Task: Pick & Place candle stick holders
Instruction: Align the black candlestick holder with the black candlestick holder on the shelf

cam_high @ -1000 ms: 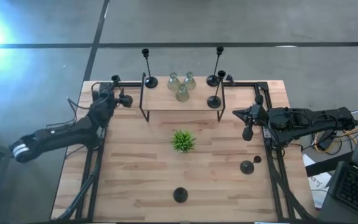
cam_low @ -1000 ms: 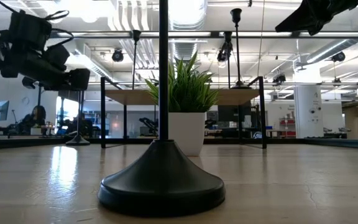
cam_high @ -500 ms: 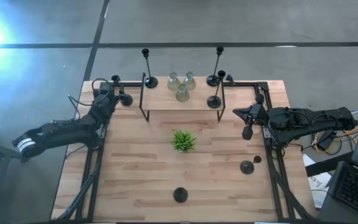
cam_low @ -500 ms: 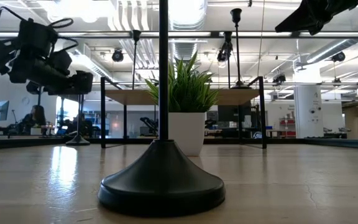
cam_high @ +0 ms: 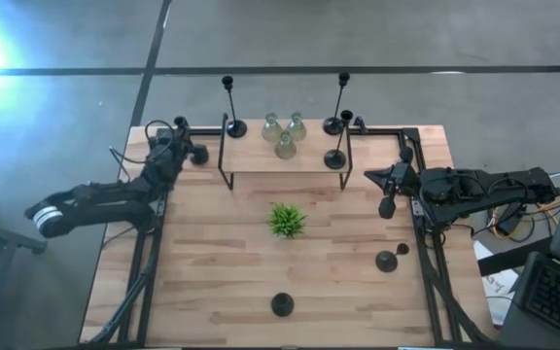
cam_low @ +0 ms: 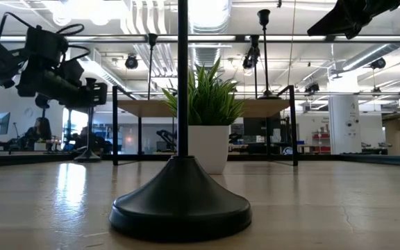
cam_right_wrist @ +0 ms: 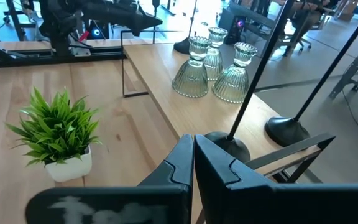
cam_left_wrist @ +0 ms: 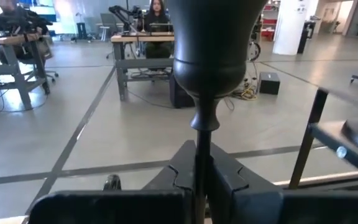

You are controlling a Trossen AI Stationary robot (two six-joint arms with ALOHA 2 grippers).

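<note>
A black candle stick holder [cam_high: 199,154] stands at the table's far left corner, its base [cam_low: 87,158] on the wood. My left gripper [cam_high: 185,150] is shut on it. More holders are on and round the wooden riser [cam_high: 261,163]: three clear glass ones [cam_high: 285,146] and black ones [cam_high: 335,156]. Two further black holders stand near the front [cam_high: 281,304] and to the right [cam_high: 387,261]. My right gripper [cam_high: 369,177] hovers shut at the right, nothing between its fingers [cam_right_wrist: 193,146]. My left gripper pinches the holder's thin stem [cam_left_wrist: 202,163] between its two fingers, a little below the cup top [cam_left_wrist: 219,43]. The fingers come in level from the table's left and lie across the stem. The holder is upright, its base still on the table.
A small spiky green plant [cam_high: 286,220] in a white pot sits mid-table. The riser's black legs [cam_high: 224,175] and the black rails [cam_high: 154,243] along both table sides stand near the arms. People sit at desks beyond the table [cam_left_wrist: 157,12].
My left gripper has moved toward the table's far edge and a little right, up to the black holder at the far left corner. The holder has stayed where it was.
</note>
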